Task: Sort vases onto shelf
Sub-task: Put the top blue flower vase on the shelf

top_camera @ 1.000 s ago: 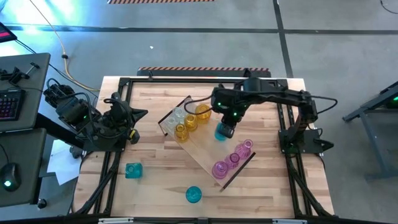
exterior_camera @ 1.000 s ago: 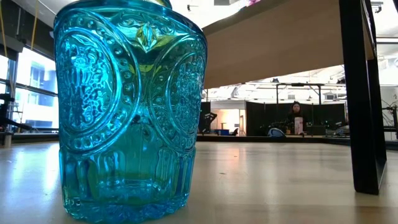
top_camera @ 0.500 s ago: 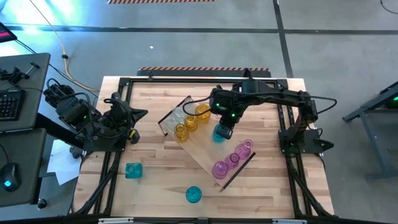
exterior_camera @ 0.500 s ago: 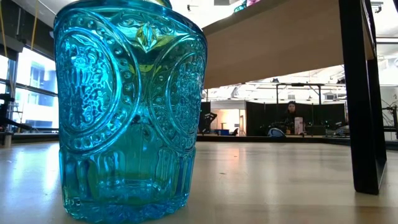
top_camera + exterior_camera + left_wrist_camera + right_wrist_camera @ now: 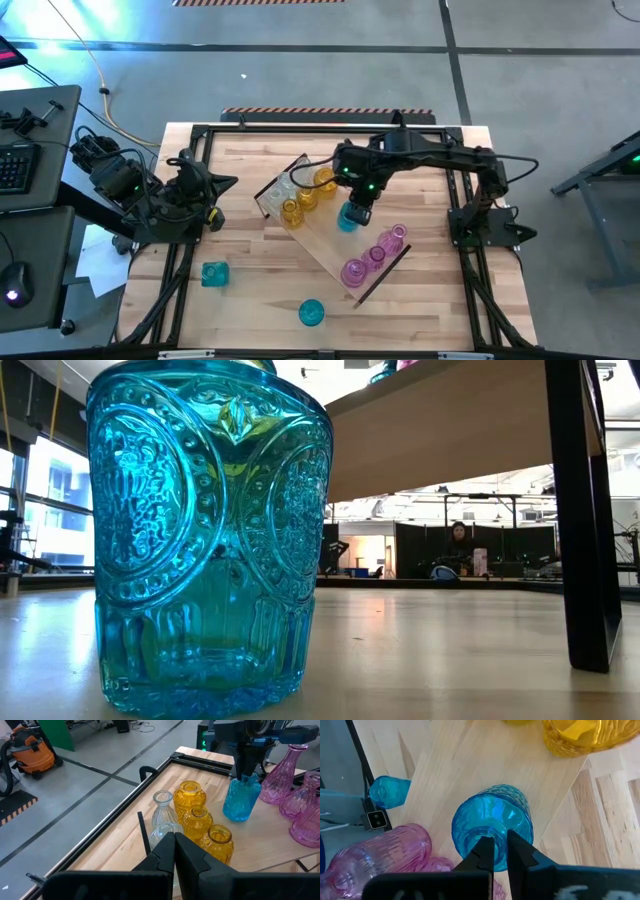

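Note:
The shelf lies slantwise on the table. On its far left end stand three clear vases and three yellow vases. Three pink vases stand on its near right end. Between these groups, my right gripper is shut on a teal vase over the board. Two more teal vases stand on the tabletop near its front edge. My left gripper hangs shut at the table's left side, holding nothing. My right gripper pinches the teal vase's mouth rim between its two fingers. The fingers come from above, pointing steeply down. The vase hangs about upright below them over the shelf; whether its base touches the board I cannot tell.
The low view is filled by one teal vase close to the camera, with the shelf's dark end piece at the right. A black frame runs around the tabletop. Bare wood lies between the shelf and the front edge.
My right gripper has carried the teal vase a short way toward the table's left and near edges, along the shelf's middle, keeping it upright. The left arm has kept still.

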Robot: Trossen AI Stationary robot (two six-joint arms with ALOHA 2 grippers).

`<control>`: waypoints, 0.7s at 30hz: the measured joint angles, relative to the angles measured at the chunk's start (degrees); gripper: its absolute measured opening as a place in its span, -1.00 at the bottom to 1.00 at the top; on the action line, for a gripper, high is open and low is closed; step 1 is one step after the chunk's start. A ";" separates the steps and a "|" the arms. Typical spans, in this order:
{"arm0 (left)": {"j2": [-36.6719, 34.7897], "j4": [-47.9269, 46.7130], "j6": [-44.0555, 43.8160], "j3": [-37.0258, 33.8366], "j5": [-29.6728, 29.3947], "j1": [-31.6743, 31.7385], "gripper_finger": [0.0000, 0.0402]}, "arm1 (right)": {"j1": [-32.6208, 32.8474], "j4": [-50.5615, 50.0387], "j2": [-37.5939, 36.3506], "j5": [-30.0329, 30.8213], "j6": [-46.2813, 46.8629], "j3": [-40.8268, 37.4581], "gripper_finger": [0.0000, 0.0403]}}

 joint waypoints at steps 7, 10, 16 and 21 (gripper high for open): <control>0.01 0.00 -0.01 0.00 0.00 0.02 -1.00 | 0.00 0.70 0.57 -0.20 -0.83 0.00 -0.96; -0.01 0.00 -0.01 0.00 0.00 0.00 -1.00 | 0.00 0.73 0.70 -0.21 -1.02 0.00 -0.88; 0.01 0.00 -0.01 0.00 -0.02 0.02 -1.00 | 0.00 1.04 0.65 -0.38 -1.33 0.00 -0.71; 0.01 0.00 0.02 0.00 0.00 0.02 -1.00 | -0.02 1.95 0.65 -1.30 -1.92 0.00 -0.63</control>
